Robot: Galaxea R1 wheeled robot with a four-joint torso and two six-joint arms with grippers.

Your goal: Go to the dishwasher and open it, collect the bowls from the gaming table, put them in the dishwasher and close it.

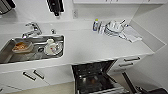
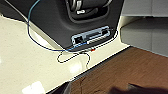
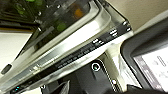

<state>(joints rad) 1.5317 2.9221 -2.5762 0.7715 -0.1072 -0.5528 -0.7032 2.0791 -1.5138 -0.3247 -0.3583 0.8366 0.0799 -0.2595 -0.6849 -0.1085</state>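
A white kitchen counter (image 1: pixel 100 45) runs across the head view, with white cupboard fronts below it and a pale wall behind. Nearest the robot, the dishwasher (image 1: pixel 96 80) stands open under the counter: its door (image 1: pixel 100 87) is lowered flat, and the dark inside with wire racks shows behind it. The right arm (image 1: pixel 135 87) comes in low at the edge of the picture, just beside the lowered door. In the right wrist view the door's steel edge and dark control strip (image 3: pixel 82 50) lie very close to the right gripper, and beyond them, inside the rack, sit lime-green (image 3: pixel 60 25) and orange (image 3: pixel 78 12) shapes that look like the bowls, though they are too blurred to be sure. Whether the right gripper is open or closed, or has hold of anything, cannot be told. The left wrist view looks down on the robot's dark base (image 2: pixel 75 20) with a blue cable (image 2: pixel 32 40) over a cream floor and a brown floor strip; the left gripper's state cannot be told either. Farther off on the counter, a steel sink (image 1: pixel 32 48) holds an orange-stained container (image 1: pixel 22 46) and a white dish (image 1: pixel 52 48), with a tap (image 1: pixel 33 28) behind. At the far end stand a bottle (image 1: pixel 95 25), stacked white dishes (image 1: pixel 113 28) and a folded cloth (image 1: pixel 131 35).
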